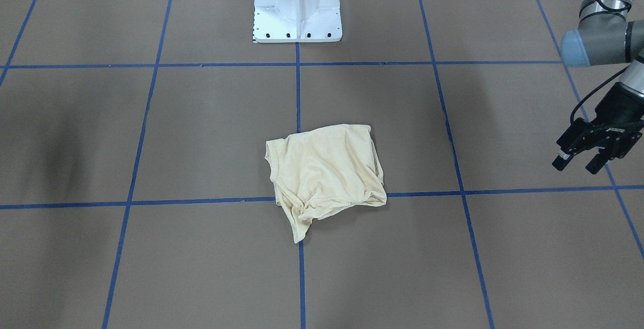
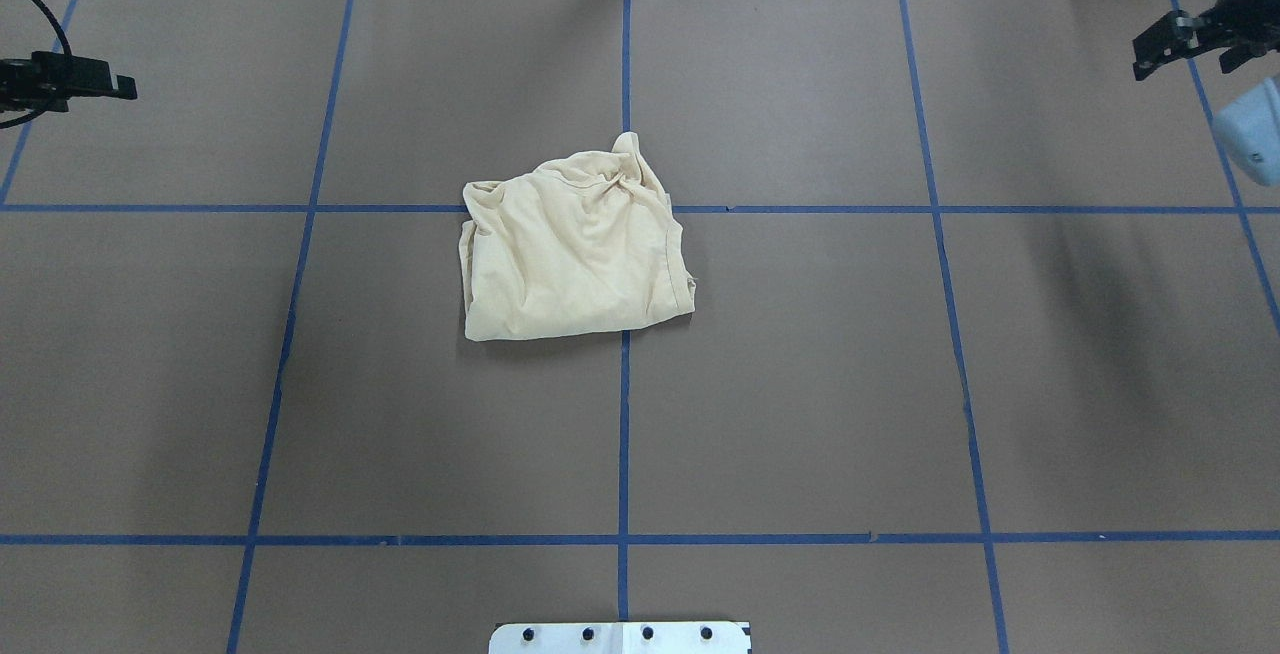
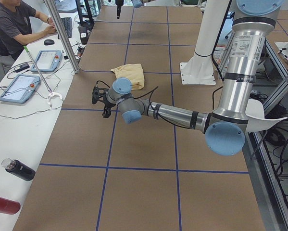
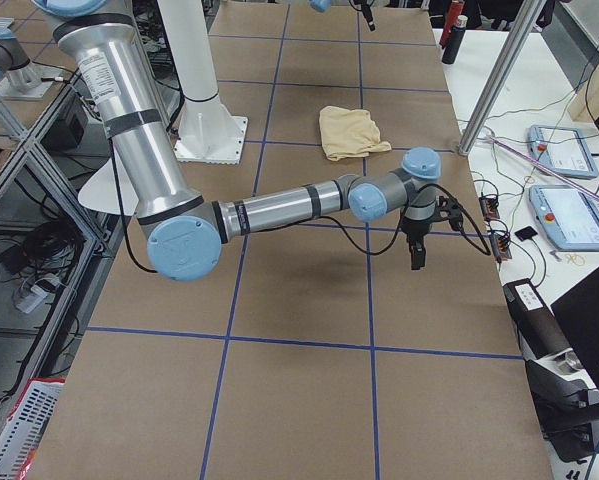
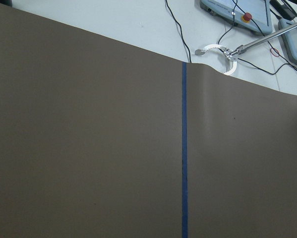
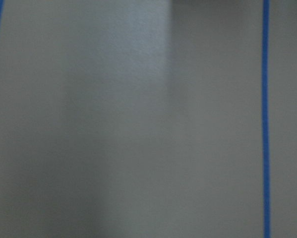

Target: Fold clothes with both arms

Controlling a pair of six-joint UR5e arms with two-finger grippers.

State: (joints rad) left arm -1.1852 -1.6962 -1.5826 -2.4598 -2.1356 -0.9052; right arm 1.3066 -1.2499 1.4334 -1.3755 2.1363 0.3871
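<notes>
The pale cream-yellow shirt [image 1: 327,170] lies as a rumpled, roughly square folded bundle at the table's middle [image 2: 570,254], also seen in the side views [image 3: 130,74] [image 4: 349,130]. Its print and neck label are hidden. My left gripper [image 1: 577,164] is open and empty, hovering far out near the table's left end [image 2: 118,86] [image 3: 99,101], well apart from the shirt. My right gripper [image 2: 1185,52] is open and empty near the far right corner [image 4: 416,255]. Both wrist views show only bare brown table and blue tape, save for the white side bench and its gear in the left one.
The white pedestal base [image 1: 298,12] stands at the robot's edge. Blue tape lines grid the brown table [image 2: 300,384]. A seated operator [image 3: 14,24], control tablets [image 3: 18,87], a pole [image 3: 62,33] and bottles [image 3: 18,169] are on the side bench.
</notes>
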